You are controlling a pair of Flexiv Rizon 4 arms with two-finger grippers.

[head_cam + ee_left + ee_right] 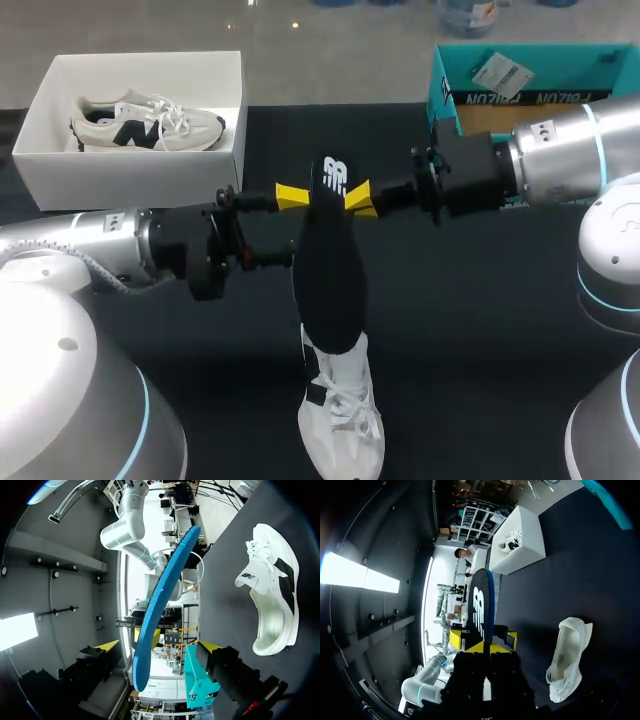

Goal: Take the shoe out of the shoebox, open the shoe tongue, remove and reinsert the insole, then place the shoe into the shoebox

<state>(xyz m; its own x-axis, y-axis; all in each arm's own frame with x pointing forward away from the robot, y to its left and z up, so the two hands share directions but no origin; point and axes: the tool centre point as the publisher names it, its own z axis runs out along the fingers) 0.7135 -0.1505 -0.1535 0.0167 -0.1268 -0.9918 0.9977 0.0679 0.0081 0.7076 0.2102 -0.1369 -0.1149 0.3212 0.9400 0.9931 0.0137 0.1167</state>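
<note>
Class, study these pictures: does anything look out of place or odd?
The black insole with blue underside is out of the white sneaker, held in the air by the right gripper. That sneaker lies on the dark table, outside the white shoebox. Nothing looks spilled or damaged.
</note>
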